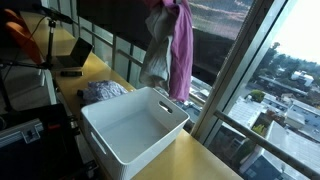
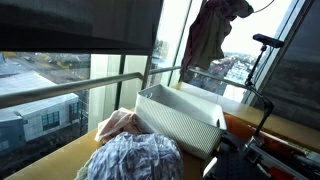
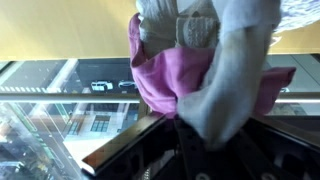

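1. Tabletop (image 1: pixel 205 160): a wood slab running along the window. It carries everything below.
2. White bin (image 1: pixel 160 145): open top, looks empty inside. It is on the tabletop and shows in both exterior views.
3. Hanging clothes (image 1: pixel 168 45): a pink garment and a grey one bunched together, dangling from me in the air. In an exterior view they hang at 12 o'clock from the bin, over its far rim, with the lower hem clear of it.
4. Clothes pile (image 2: pixel 135 155): checked fabric with a pale pink piece on it, lying on the tabletop just beside the bin. In an exterior view it sits at the bin's 10 o'clock (image 1: pixel 105 92).
5. Laptop (image 1: pixel 75 55): further along at 10 o'clock, well apart from the bin.
6. Gripper (image 3: pixel 188 22): clamped on the hanging clothes at their top bunch and mostly buried in fabric in the wrist view.
7. Handling, my read: the clothes are light, limp and have no stiffness. They'll swing and drape. Two layers share one pinch, so the grey one could slide out. The best hold is a thick gathered fold, not a single edge.
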{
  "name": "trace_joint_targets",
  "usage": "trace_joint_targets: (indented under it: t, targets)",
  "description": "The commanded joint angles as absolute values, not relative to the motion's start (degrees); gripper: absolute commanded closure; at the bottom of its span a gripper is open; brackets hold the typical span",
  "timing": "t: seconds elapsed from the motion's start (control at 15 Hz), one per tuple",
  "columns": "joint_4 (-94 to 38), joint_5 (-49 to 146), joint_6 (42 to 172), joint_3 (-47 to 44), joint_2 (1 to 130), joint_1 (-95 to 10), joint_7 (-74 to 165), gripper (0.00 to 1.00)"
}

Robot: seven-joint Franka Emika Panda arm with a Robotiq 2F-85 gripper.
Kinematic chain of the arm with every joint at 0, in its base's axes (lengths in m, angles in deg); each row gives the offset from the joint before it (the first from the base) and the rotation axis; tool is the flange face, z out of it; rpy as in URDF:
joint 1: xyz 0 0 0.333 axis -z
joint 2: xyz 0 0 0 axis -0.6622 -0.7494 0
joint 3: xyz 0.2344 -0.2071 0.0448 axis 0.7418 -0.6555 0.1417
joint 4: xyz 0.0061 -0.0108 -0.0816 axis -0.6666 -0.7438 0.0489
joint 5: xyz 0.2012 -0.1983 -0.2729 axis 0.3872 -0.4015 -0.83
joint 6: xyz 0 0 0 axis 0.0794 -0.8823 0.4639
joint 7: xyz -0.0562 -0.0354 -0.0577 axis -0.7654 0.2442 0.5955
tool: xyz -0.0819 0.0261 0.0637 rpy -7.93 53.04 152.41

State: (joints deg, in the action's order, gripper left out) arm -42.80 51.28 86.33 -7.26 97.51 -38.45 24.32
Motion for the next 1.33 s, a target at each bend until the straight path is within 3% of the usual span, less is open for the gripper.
trace_joint_targets:
  t: [0.0, 0.93, 1.0, 1.07, 1.13, 1.27]
  targets:
    - [-43.43, 55.37, 85.74, -11.69, 94.22, -36.12, 18.95, 0.96]
    - [-59.34, 54.75, 93.57, -6.18, 88.16, -36.79, 21.29, 0.96]
    - [-60.26, 54.73, 94.12, -5.68, 87.74, -37.02, 21.57, 0.85]
    - [-60.89, 54.72, 94.53, -5.21, 87.27, -37.17, 21.8, 0.6]
    - [-61.05, 54.51, 94.38, -4.76, 86.93, -37.3, 22.02, 0.59]
    - [-60.58, 54.52, 93.67, -4.09, 86.54, -37.42, 22.37, 0.45]
